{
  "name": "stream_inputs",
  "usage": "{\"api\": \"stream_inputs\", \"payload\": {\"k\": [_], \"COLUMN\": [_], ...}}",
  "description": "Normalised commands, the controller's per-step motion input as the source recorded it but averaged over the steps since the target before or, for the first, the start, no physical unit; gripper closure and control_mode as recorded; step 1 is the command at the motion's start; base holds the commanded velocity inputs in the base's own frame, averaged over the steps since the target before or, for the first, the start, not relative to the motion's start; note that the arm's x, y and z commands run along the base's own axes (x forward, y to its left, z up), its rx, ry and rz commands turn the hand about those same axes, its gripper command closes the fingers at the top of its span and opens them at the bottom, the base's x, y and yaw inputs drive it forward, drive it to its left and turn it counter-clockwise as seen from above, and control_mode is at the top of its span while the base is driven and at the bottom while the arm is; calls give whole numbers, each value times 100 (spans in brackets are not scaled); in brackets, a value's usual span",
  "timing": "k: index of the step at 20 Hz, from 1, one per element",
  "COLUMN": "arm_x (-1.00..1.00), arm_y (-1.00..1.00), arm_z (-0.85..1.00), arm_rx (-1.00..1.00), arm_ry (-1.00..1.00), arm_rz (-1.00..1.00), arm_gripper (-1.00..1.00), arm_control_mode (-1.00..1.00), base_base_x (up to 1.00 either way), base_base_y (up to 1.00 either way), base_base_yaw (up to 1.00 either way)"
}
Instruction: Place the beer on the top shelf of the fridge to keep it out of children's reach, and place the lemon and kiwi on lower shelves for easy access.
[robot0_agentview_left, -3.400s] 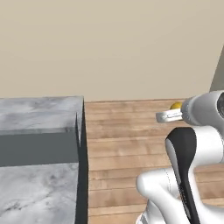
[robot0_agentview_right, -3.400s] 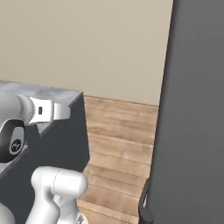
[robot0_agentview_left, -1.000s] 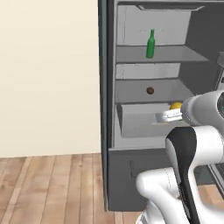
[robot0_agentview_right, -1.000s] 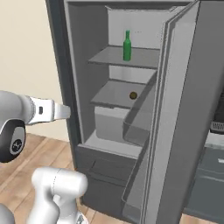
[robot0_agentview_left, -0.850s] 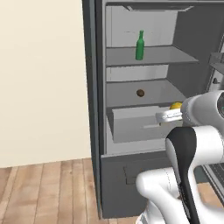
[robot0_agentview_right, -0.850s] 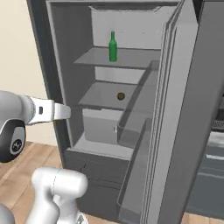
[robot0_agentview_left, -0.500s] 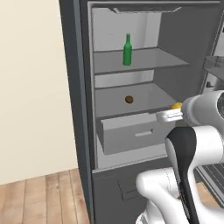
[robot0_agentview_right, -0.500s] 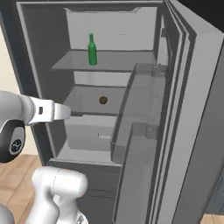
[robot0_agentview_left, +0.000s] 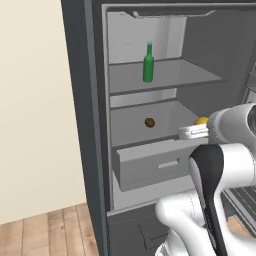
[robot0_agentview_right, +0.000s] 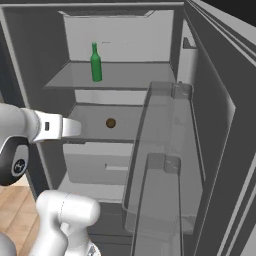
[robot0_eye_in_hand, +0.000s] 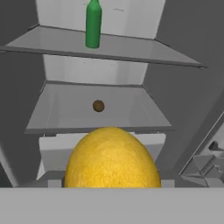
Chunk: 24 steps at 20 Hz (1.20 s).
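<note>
The fridge (robot0_agentview_left: 77, 100) stands open in front of me. The green beer (robot0_agentview_left: 148, 64) (robot0_agentview_right: 95, 64) (robot0_eye_in_hand: 92, 24) stands upright on the top shelf (robot0_agentview_left: 175, 75) (robot0_eye_in_hand: 131, 48). One shelf down, the brown kiwi (robot0_agentview_left: 149, 122) (robot0_agentview_right: 110, 122) (robot0_eye_in_hand: 98, 105) lies on a lower shelf (robot0_eye_in_hand: 65, 111). My gripper (robot0_agentview_left: 196, 129) (robot0_agentview_right: 75, 129) is shut on the lemon (robot0_agentview_left: 202, 120) (robot0_eye_in_hand: 111, 159), held in front of the fridge at the lower shelf's height. The lemon hides the fingertips in the hand view.
A pale grey drawer (robot0_agentview_left: 150, 165) (robot0_eye_in_hand: 52, 148) juts out below the kiwi's shelf. The open door with its clear bins (robot0_agentview_right: 165, 150) stands close on the right. A beige wall (robot0_agentview_left: 35, 110) and wood floor (robot0_agentview_left: 45, 232) lie to the left.
The whole picture has swung: the base has moved, bringing the open fridge closer and more central. The arm keeps the same pose with the lemon; beer and kiwi stay on their shelves.
</note>
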Motion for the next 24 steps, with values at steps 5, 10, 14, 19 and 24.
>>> {"api": "stream_inputs", "payload": {"k": [5,10,14,19,24], "arm_x": [30,46,53,60,53], "arm_y": [-35,-21,0,0,0], "arm_z": [-13,-39,-46,-43,-45], "arm_rx": [4,2,0,0,0], "arm_ry": [0,0,0,0,0], "arm_rz": [-1,0,0,1,5], "arm_gripper": [100,100,100,100,100], "arm_control_mode": [-100,-100,-100,-100,-100], "base_base_x": [9,0,0,0,0], "base_base_y": [-8,0,0,0,0], "base_base_yaw": [-1,0,0,0,0]}}
